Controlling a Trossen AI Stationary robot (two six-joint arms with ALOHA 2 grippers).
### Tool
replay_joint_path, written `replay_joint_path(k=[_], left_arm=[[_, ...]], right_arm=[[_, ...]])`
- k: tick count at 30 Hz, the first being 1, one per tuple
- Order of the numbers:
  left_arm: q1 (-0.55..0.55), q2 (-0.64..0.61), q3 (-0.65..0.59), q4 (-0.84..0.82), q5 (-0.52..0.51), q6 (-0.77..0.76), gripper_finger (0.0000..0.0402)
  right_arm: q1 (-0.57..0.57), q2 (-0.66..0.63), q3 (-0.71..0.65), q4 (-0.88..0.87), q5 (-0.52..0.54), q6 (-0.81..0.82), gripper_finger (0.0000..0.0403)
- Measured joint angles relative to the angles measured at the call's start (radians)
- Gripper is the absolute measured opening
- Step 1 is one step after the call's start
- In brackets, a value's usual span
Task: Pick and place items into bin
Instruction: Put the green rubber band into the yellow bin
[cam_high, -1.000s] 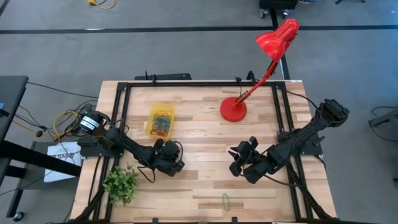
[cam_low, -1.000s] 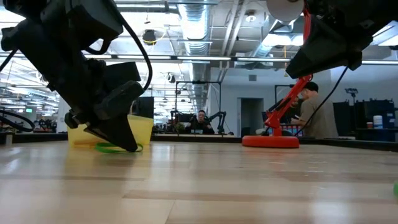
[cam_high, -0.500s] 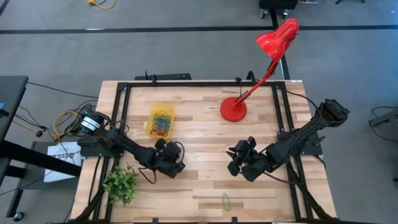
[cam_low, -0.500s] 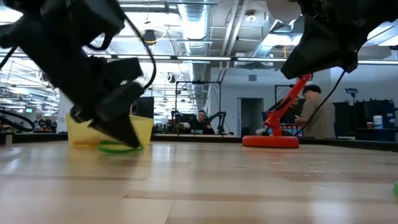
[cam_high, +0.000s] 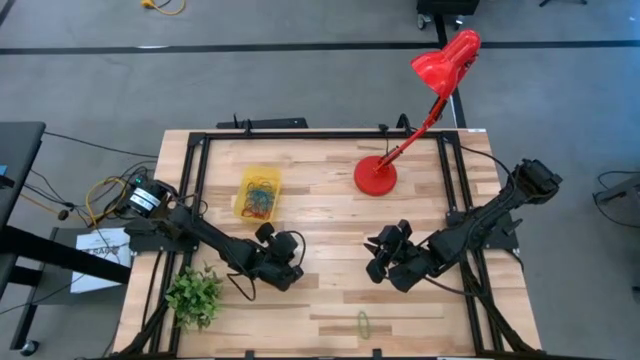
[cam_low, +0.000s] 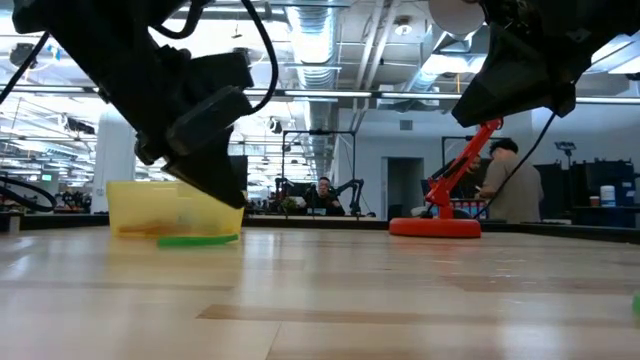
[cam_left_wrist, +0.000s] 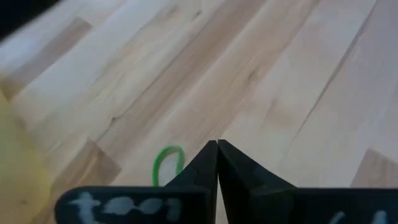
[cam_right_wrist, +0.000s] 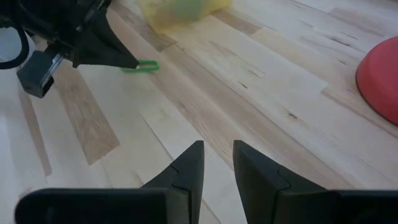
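The yellow bin (cam_high: 258, 193) holds several coloured loops and stands left of the table's middle. My left gripper (cam_left_wrist: 216, 144) is shut and holds nothing. It hangs a little above the wood (cam_low: 236, 202), right of the bin. A green loop (cam_left_wrist: 166, 163) lies flat on the table just beside and below its tip (cam_low: 197, 240). A second green loop (cam_high: 363, 322) lies near the table's near edge. My right gripper (cam_right_wrist: 217, 149) is open by a narrow gap. It hovers above bare wood right of centre (cam_high: 376, 262).
A red lamp base (cam_high: 375, 175) stands toward the far right, its arm reaching beyond the table. A green leafy plant (cam_high: 195, 295) sits at the near left corner. Black frame rails (cam_high: 300, 135) border the table. People show in the room behind (cam_low: 500, 180).
My left gripper has risen from the table, where its tip stood at the green loop, and has moved toward the table's right and near side. The green loop stays flat on the wood in front of the bin.
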Motion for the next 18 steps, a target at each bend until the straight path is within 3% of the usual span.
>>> replay_joint_path(k=[5,18], left_arm=[[0.002,0.000,0.000,-0.029,0.026,0.020,0.0014],[0.057,-0.002,-0.052,-0.027,0.023,-0.088,0.0099]], right_arm=[[0.000,0.000,0.000,0.000,0.000,0.000,0.0079],[0.000,0.000,0.000,0.000,0.000,0.000,0.0079]])
